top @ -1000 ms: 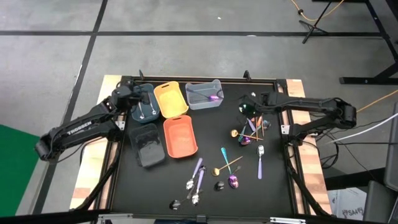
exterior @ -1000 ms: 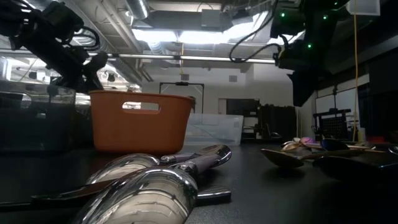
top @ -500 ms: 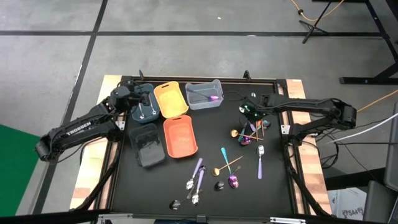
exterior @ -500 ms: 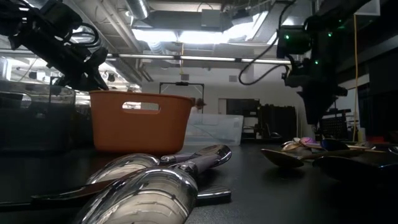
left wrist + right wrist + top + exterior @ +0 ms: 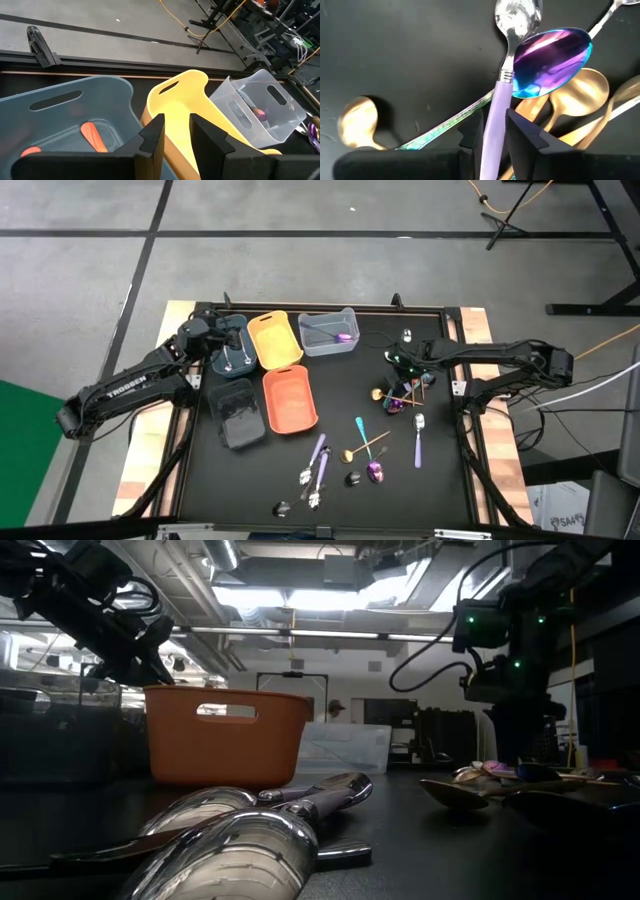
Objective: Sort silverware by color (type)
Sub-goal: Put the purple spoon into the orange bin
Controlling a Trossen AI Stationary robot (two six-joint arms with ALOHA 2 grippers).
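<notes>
Because the pile of silverware (image 5: pixel 403 392) at the right side of the bench (image 5: pixel 340 420) lies crossed and overlapping, the right gripper (image 5: pixel 402 368) hangs low over it, its fingers (image 5: pixel 526 131) a little apart on either side of a lilac-handled spoon (image 5: pixel 505 75) — apparently lined up to take that one, though not clamped on it. An iridescent purple spoon (image 5: pixel 551 61) and gold spoons (image 5: pixel 590 90) lie tangled beside it, so a clean pick looks awkward. More pieces lie scattered toward the near edge (image 5: pixel 318 465). The left gripper (image 5: pixel 215 338) waits above the blue-grey bin (image 5: pixel 60 110), fingers (image 5: pixel 152 140) slightly apart and empty; two orange-red pieces (image 5: pixel 94 136) already rest inside — colour grouping has begun.
</notes>
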